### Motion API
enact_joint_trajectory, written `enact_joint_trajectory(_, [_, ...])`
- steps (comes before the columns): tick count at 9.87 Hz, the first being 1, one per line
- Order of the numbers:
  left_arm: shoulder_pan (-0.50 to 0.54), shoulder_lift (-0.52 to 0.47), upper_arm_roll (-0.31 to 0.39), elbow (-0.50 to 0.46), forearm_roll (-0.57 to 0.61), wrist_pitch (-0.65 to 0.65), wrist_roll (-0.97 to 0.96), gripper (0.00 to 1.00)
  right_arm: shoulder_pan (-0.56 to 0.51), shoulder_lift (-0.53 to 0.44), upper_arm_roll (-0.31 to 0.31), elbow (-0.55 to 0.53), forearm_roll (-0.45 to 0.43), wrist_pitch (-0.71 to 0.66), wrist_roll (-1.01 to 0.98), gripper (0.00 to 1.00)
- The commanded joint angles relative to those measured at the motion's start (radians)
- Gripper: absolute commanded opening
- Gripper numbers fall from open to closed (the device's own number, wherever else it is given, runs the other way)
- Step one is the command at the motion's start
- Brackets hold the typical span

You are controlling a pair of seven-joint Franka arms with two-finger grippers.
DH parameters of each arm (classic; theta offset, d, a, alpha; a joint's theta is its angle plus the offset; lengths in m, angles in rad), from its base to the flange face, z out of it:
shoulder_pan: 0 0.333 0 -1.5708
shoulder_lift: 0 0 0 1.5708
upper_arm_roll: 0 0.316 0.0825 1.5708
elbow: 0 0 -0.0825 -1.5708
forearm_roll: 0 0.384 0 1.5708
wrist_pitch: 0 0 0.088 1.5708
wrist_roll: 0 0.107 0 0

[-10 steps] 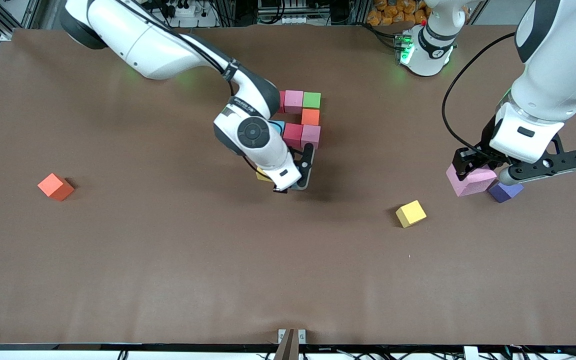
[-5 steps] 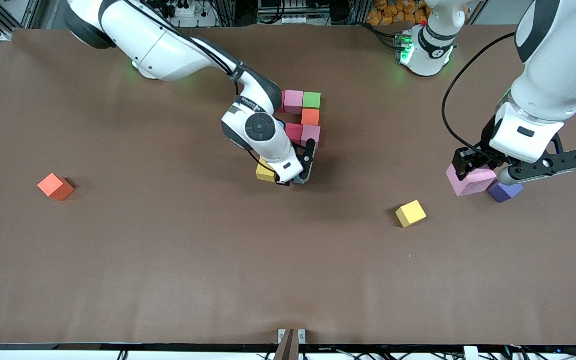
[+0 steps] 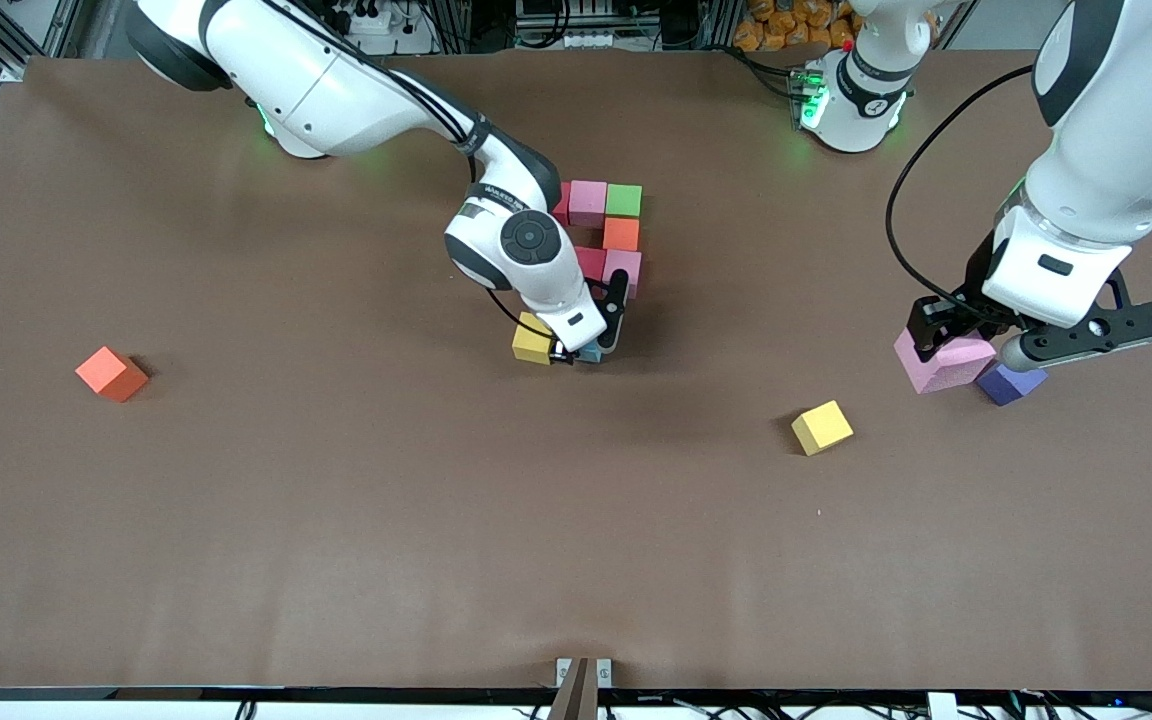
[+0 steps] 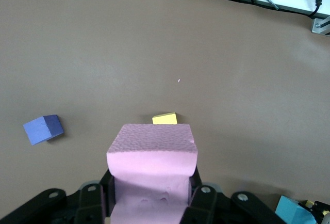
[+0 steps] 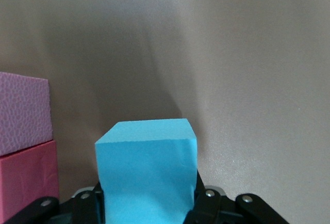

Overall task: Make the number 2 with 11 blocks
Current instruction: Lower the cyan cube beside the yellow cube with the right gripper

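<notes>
The partly built number 2 lies mid-table: pink (image 3: pixel 587 201), green (image 3: pixel 623 199), orange (image 3: pixel 621 233), red (image 3: pixel 590 262) and pink (image 3: pixel 623 268) blocks, with a red one half hidden by the right arm. A yellow block (image 3: pixel 533 342) lies nearer the camera. My right gripper (image 3: pixel 592 346) is shut on a light blue block (image 5: pixel 147 167), low beside that yellow block. My left gripper (image 3: pixel 951 340) is shut on a pink block (image 4: pixel 152 154), high over the table at the left arm's end, above a purple block (image 3: pixel 1009 382).
A loose yellow block (image 3: pixel 822 427) lies nearer the camera than the left gripper. A loose orange block (image 3: pixel 111 373) lies toward the right arm's end. The right arm hangs over the digit's rows on its side.
The right wrist has drawn back toward the digit and the light blue block now shows beside the yellow block. The left arm has hardly moved.
</notes>
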Motion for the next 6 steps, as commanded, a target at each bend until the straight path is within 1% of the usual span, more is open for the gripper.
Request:
enact_joint_trajectory(1, [-0.002, 0.0, -0.002, 0.005, -0.021, -0.016, 0.011, 0.0, -0.001, -0.034, -0.008, -0.034, -0.044, 0.0, 0.024, 0.05])
enact_joint_trajectory(6, [0.007, 0.014, -0.002, 0.005, -0.02, -0.016, 0.011, 0.0, -0.002, -0.034, -0.021, -0.047, -0.055, 0.0, 0.025, 0.05])
